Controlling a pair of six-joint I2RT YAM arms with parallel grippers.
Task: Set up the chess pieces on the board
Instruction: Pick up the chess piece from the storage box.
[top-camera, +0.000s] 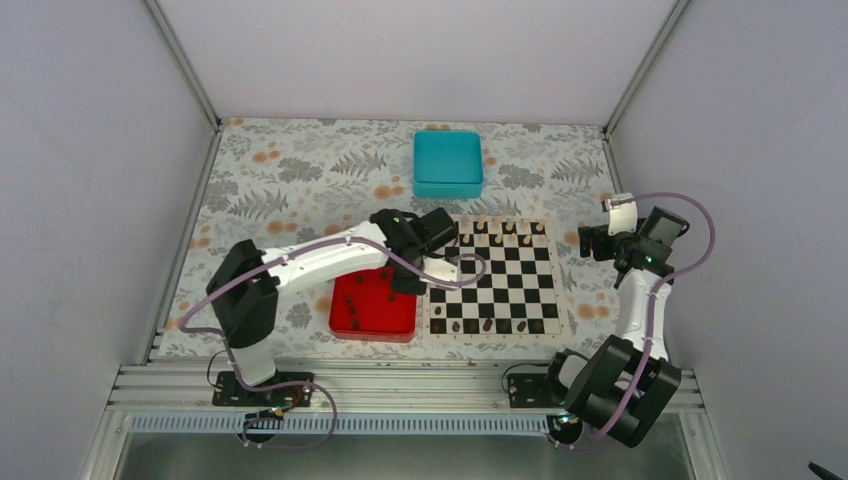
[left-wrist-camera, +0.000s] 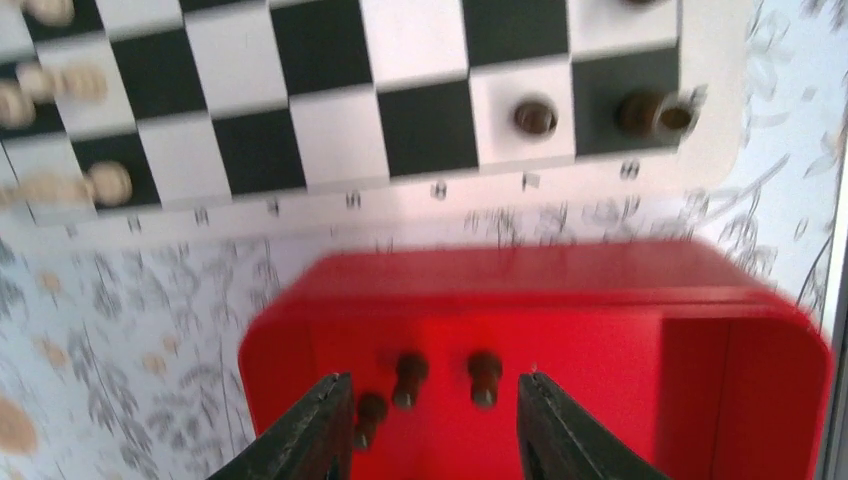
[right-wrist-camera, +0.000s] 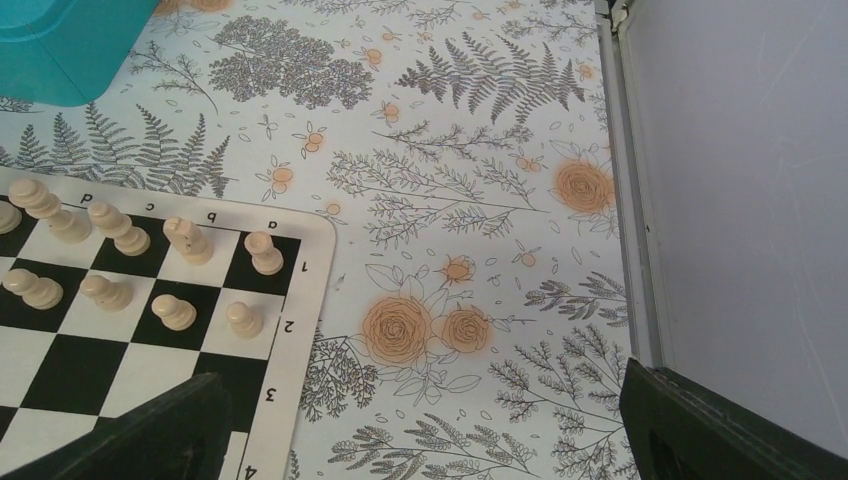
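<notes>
Hovering over the red tray (top-camera: 345, 322), left arm (top-camera: 320, 258) looks mid pick cycle: left jaws part-open w/ a narrow-ish gap, nothing btwn them, pointing down into the tray. Wrist view shows three dark pieces (left-wrist-camera: 484, 378) lying on the tray floor just beyond the fingertips (left-wrist-camera: 318, 425), close together. No contact as far as I can tell, pic is blurry. Top view has a few more dark specks in the tray, count unclear. Board (top-camera: 492, 285) sits just right of the tray on the floral worktop (top-camera: 290, 180), near it but apart, strip of worktop btwn. Board's near rows hold a handful of dark pieces (top-camera: 487, 324), and several squares in those rows are bare. Far two rows are filled w/ cream pieces (right-wrist-camera: 185, 240). Right arm (top-camera: 640, 300) hangs off the board's right side, right jaws wide and empty, over bare worktop near the board corner. Teal box (top-camera: 448, 163) sits at the far side, not involved. Step, my read: fetching the next dark piece from the tray. Setup is partway, prob under half of the dark side placed. Next move calls for lowering, centring jaws on one piece only (neighbours are tight, so nudge risk), closing, lifting clear of the tray wall, carrying to a free near-row square and setting it upright.
</notes>
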